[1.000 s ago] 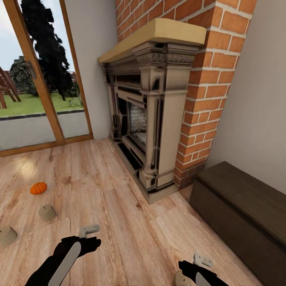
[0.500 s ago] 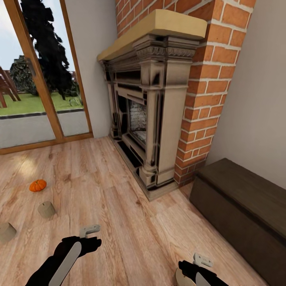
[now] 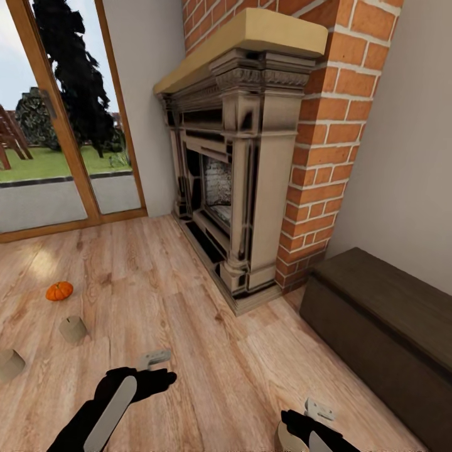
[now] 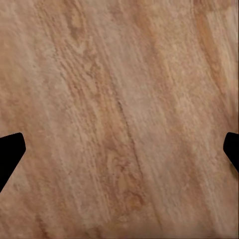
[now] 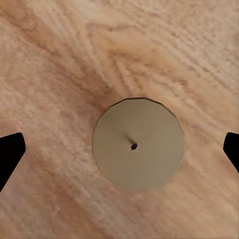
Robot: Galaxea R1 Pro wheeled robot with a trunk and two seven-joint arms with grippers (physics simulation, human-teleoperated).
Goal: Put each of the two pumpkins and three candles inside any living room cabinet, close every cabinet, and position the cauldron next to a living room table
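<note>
Hovering spread wide, right gripper (image 5: 119,149) brackets a candle (image 5: 138,143), apparently untouched; left gripper (image 4: 119,154) gapes over floor (image 4: 119,99)

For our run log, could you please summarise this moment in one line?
right gripper: open above candle | left gripper: open, empty | pumpkin: on floor

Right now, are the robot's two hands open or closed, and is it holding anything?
Left gripper: open, holding nothing, above bare wooden floor.
Right gripper: open, holding nothing, over a candle standing on the floor.
</note>
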